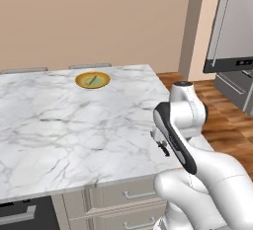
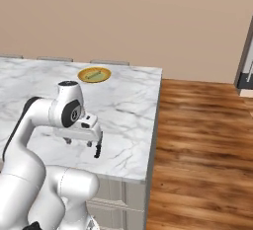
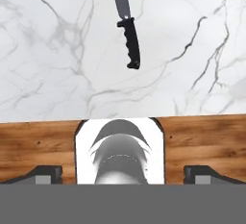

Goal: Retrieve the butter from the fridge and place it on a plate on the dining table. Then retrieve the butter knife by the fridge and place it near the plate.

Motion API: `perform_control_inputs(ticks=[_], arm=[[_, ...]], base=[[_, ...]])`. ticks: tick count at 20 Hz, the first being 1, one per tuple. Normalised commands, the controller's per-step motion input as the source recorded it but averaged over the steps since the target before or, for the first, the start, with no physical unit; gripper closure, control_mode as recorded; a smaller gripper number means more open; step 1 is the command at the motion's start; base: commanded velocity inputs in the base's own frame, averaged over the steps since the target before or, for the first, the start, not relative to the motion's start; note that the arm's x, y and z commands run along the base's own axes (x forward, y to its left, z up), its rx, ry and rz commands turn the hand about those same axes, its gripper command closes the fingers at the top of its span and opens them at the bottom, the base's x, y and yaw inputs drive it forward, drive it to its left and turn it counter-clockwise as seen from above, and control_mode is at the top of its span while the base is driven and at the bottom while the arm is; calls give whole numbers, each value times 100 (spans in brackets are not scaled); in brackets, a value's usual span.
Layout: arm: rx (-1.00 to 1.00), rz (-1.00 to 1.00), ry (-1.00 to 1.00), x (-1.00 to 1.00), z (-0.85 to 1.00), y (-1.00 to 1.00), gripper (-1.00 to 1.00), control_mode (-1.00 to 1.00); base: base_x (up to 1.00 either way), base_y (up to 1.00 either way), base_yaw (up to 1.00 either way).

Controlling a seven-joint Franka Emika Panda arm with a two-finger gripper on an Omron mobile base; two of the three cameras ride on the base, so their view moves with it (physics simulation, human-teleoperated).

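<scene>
Reaching to grasp the knife is the step in hand, by the look of it: the small slim butter knife with a grey blade and ribbed black handle [image 3: 127, 23] lies flat on the large white marble-topped dining table with grey veining [image 1: 59, 125], in the upper middle of the hand view, its handle pointing down the frame toward the table's edge and the wooden floor beyond. The round shallow plate with an orange-yellow rim [image 1: 78, 80] sits at the upper middle of the left base view, well apart from the arm at the lower right, and the small pale-yellow stick of butter [image 1: 92, 80] rests on its greenish centre. To do the later placement well, the knife should end up close beside that plate rather than at the near edge; if it counts as too far, the robot would need a square grasp across the handle, a low carry over the marble, and a flat release just beside the rim without nudging plate or butter. The two-finger gripper [image 3: 123, 172] stands fully wide, its dark tips at the bottom corners of the hand view, holding nothing and touching neither knife nor table.
</scene>
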Motion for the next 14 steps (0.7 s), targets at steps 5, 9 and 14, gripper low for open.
perform_control_inputs(ticks=[5, 9, 14], arm=[[2, 0, -8, 55, -20, 0, -100, -100], [3, 1, -9, 48, -36, 0, -100, -100], [-2, 0, -1, 39, -52, 0, -100, -100]], base=[[0, 0, 0], [0, 0, 0], [0, 0, 0]])
